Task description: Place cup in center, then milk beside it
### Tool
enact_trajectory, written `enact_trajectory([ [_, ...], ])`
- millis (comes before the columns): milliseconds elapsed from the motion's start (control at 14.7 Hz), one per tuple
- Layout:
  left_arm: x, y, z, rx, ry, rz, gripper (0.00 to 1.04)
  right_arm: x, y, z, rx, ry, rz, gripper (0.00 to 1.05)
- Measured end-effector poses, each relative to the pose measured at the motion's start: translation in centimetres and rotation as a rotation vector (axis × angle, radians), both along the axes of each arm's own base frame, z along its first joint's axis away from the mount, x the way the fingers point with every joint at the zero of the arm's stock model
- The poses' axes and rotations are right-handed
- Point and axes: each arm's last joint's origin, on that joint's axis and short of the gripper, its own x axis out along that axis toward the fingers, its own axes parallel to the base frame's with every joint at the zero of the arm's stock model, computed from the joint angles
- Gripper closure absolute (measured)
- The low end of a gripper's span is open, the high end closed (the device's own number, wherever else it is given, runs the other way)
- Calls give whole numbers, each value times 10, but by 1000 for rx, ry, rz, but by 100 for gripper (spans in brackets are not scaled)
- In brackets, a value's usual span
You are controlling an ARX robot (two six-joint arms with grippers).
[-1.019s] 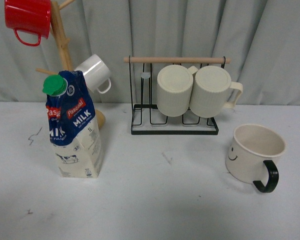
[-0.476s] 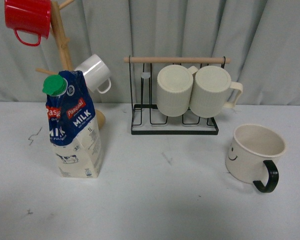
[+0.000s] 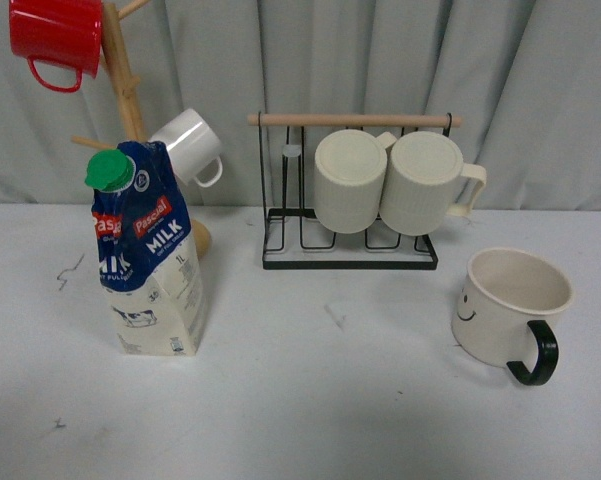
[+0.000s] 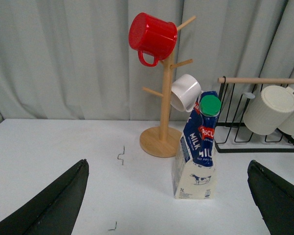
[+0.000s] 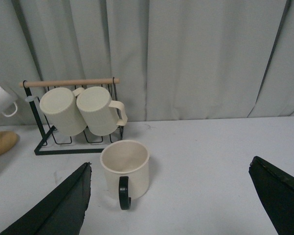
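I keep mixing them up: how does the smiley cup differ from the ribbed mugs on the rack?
The smiley cup stands upright on the table; the ribbed mugs hang sideways on the rack. The cup's handle is black, the mugs' handles cream. The cup's wall is smooth, the mugs' ribbed. All are cream.

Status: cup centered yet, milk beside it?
Nothing done yet. The cup stands at the right of the table, and the milk at the left by the mug tree; neither is at centre. Nothing in hand: the left gripper and right gripper are open and empty. Left to do: both placements, cup first.
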Motion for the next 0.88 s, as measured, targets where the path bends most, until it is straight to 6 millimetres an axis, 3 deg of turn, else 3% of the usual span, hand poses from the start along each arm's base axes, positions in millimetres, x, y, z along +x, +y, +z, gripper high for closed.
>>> enact_trajectory([
  [883, 0, 0, 0, 0, 0, 0, 7, 0, 0, 0, 0, 0, 0, 6],
])
